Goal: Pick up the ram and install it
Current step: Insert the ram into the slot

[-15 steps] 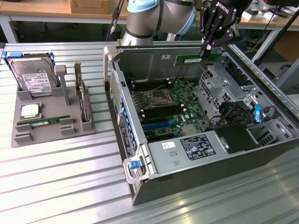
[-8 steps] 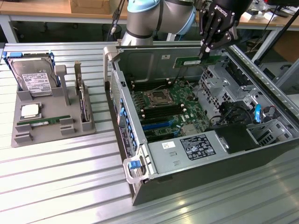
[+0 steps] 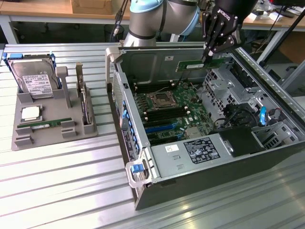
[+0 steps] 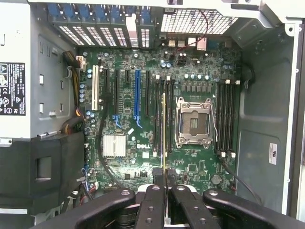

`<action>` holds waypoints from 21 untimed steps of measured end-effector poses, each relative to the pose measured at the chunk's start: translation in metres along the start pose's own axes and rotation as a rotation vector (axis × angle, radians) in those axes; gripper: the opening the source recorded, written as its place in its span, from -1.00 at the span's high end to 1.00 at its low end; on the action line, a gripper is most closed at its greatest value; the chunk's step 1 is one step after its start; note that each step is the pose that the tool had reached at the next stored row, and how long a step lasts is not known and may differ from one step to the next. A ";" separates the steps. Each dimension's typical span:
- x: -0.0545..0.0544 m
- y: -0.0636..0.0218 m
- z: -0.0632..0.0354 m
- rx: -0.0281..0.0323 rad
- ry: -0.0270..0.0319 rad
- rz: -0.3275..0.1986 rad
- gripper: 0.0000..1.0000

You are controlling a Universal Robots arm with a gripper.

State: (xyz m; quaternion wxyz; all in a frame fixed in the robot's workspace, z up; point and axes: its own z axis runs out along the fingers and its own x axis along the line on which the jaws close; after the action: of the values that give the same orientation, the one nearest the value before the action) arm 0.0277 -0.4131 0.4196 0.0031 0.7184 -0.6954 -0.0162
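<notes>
The ram (image 3: 198,64) is a thin green stick with a white sticker, held level above the far side of the open computer case (image 3: 143,191). My gripper (image 3: 208,55) is shut on it near its middle. In the wrist view the ram (image 4: 164,129) shows edge-on as a thin line between my black fingers (image 4: 153,188). It hangs over the black memory slots (image 4: 158,117) beside the empty processor socket (image 4: 194,121) on the green motherboard (image 4: 124,90). It is clear of the board.
A grey holder (image 3: 24,138) at the exterior view's left carries a silver hard drive (image 3: 33,78), a square processor chip (image 3: 31,113), another green stick (image 3: 45,125) and an upright card (image 3: 85,107). The power supply (image 3: 190,155) and drive cages (image 3: 224,88) crowd the case.
</notes>
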 end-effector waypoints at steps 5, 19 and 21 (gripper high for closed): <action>0.000 -0.0001 0.0033 0.0000 -0.0001 0.000 0.76; 0.000 -0.0003 0.0110 0.0000 -0.0001 0.000 0.76; 0.000 -0.0003 0.0124 0.0000 0.0000 0.000 0.76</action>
State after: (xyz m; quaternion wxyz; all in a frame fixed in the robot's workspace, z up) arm 0.0277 -0.4131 0.4072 0.0031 0.7184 -0.6954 -0.0162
